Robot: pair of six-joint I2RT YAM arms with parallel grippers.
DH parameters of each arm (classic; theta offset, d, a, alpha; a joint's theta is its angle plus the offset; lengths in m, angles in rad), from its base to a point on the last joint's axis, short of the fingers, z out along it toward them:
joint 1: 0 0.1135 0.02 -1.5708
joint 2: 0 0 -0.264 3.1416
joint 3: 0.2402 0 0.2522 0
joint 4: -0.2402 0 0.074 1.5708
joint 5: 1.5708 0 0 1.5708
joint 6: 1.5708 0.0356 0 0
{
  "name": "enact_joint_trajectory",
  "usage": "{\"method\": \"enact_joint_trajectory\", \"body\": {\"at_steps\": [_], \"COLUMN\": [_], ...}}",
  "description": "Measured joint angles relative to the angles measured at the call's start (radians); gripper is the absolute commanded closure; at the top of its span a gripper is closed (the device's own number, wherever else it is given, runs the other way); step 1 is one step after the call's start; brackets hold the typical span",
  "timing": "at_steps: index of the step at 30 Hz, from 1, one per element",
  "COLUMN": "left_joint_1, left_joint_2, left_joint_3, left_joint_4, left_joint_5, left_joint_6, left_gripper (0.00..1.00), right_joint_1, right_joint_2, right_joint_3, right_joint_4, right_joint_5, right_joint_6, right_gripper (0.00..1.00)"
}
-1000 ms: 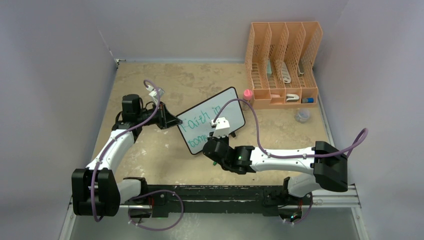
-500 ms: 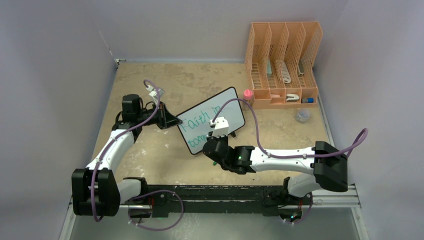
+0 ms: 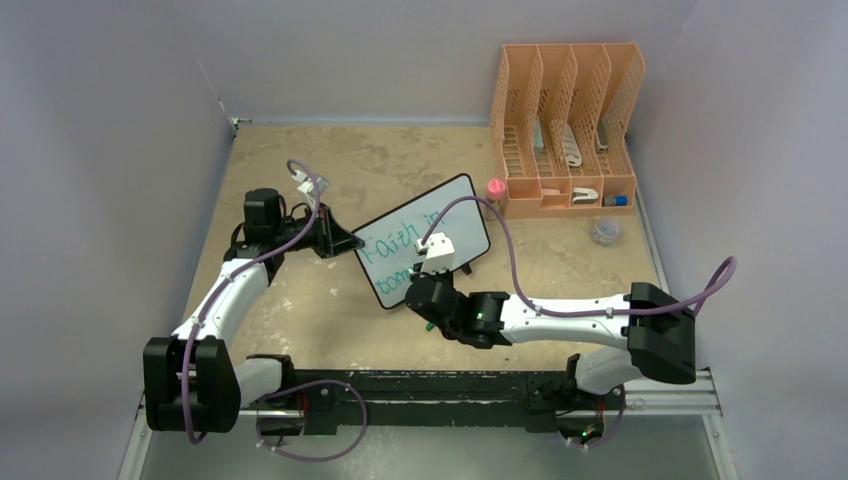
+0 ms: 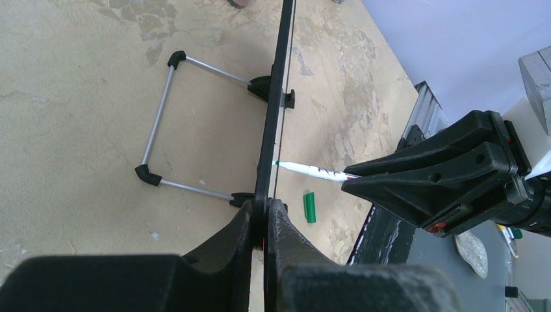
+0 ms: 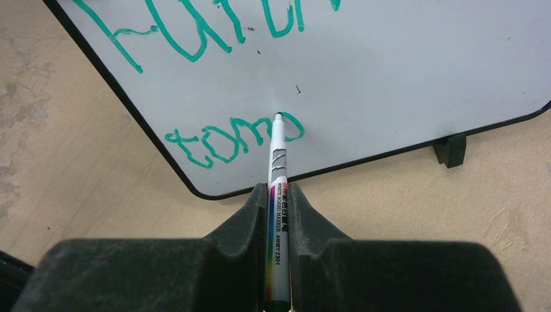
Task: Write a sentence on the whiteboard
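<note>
The whiteboard [image 3: 425, 240] stands tilted on the table mid-scene, black-framed, on its wire stand [image 4: 162, 123]. Green lettering [image 5: 234, 140] reads "Faith in" above and "tomo" below. My left gripper [image 3: 345, 243] is shut on the board's left edge [image 4: 268, 195], seen edge-on in the left wrist view. My right gripper [image 5: 278, 198] is shut on a white marker [image 5: 277, 175]; its green tip touches the board at the second "o" of "tomo". The marker also shows in the left wrist view [image 4: 312, 171], its tip against the board face.
A green marker cap [image 4: 310, 207] lies on the table by the board's front. An orange file rack [image 3: 565, 130] stands at the back right, a pink-capped bottle [image 3: 494, 189] beside it and a small clear dish [image 3: 604, 232] in front.
My right gripper has shifted slightly left and up along the board's lower line with the marker. The left arm and board have not moved.
</note>
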Motion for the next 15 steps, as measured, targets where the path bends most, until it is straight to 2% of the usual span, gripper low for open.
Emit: {"method": "enact_joint_trajectory", "body": {"at_steps": [15], "left_joint_1": [0.000], "left_joint_2": [0.000], "left_joint_3": [0.000], "left_joint_4": [0.000], "left_joint_5": [0.000], "left_joint_6": [0.000], "left_gripper": [1.00], "right_joint_1": [0.000], "right_joint_2": [-0.010], "right_joint_3": [-0.016], "right_joint_4": [-0.008], "right_joint_5": [-0.020], "right_joint_6": [0.035], "right_gripper": [1.00]}}
